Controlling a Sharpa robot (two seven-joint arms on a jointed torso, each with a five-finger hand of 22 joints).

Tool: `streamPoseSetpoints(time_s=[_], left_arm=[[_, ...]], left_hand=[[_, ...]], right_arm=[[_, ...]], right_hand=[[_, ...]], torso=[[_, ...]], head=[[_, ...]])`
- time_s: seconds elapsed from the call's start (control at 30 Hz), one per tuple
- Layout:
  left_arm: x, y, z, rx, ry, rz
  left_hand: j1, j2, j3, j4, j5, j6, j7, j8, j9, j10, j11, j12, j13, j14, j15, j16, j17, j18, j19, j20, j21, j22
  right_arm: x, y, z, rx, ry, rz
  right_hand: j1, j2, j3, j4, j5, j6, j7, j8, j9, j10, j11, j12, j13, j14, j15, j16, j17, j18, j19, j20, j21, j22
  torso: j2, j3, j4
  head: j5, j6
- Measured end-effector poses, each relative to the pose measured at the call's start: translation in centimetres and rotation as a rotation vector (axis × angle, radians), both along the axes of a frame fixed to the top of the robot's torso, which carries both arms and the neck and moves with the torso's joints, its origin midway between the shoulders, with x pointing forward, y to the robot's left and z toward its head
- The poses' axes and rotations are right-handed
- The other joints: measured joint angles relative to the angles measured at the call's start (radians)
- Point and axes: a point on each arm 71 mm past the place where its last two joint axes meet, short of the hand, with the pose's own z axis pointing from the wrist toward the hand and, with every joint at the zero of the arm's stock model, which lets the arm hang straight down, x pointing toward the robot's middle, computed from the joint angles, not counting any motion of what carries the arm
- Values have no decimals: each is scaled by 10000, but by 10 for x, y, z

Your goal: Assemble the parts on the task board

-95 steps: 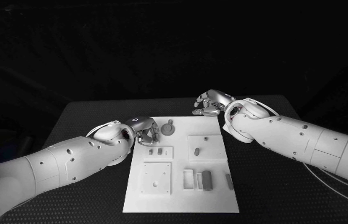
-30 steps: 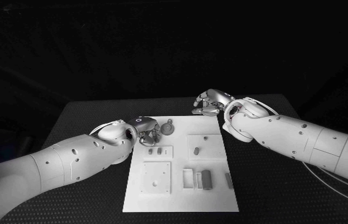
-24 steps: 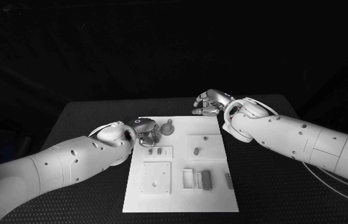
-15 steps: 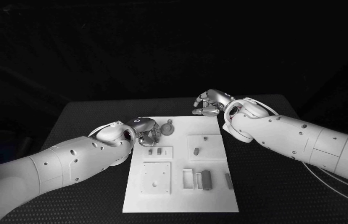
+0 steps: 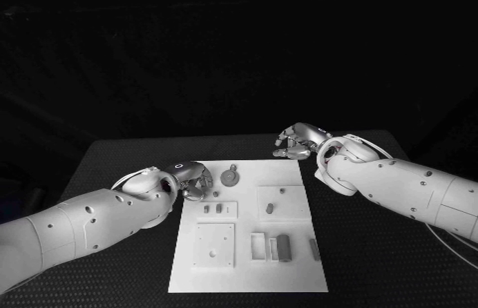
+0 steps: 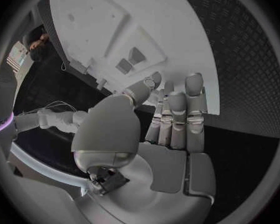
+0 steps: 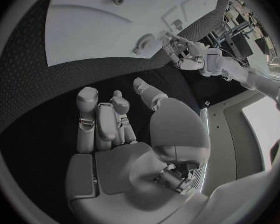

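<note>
Resting flat on the black bench (image 5: 119, 156), the task board (image 5: 249, 253) carries its small parts (image 5: 284, 247) in recesses and a round part (image 5: 230, 179) near its far edge. The left hand (image 5: 192, 179) sits at the board's far left corner, fingers loosely curled and holding nothing. The right hand (image 5: 299, 141) hovers beyond the far right corner, fingers loosely curled, empty.

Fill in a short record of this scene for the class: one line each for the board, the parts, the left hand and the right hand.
board: white task board lying flat on the black table
parts: small grey pieces on the board, a round one near its far end
left hand: left hand at the board's left edge, holding nothing visible
right hand: right hand beyond the board's far right corner, over the table, empty
</note>
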Motion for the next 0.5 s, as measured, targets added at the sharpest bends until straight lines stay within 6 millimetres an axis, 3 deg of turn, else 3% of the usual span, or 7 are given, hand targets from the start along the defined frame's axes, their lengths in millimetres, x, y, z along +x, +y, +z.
streamPoseSetpoints(time_s=[0.23,0.5], left_arm=[[2,16,0,-165,199,424],[5,41,2,-872,613,1346]], left_hand=[[56,-56,0,0,0,18,18,49,18,-51,-18,69,43,-34,35,0,-1,8,-35,36,0,0],[48,9,40,39,0,93,91,152,73,-164,20,224,136,-248,57,-207,-32,17,-247,115,-213,-1]], right_arm=[[-1,-8,0,-24,44,-78],[-10,-19,-4,-75,273,134]], right_hand=[[17,-17,5,-5,0,-89,3,0,0,-74,-1,-32,-31,-99,22,-59,-94,-1,-41,4,-37,0],[239,-1,68,-406,0,-260,-7,-41,15,-430,36,-766,-551,-786,70,-698,-965,-10,-350,93,-287,0]], torso=[[0,11,-7],[-1,11,1]], head=[[0,1],[-44,27]])
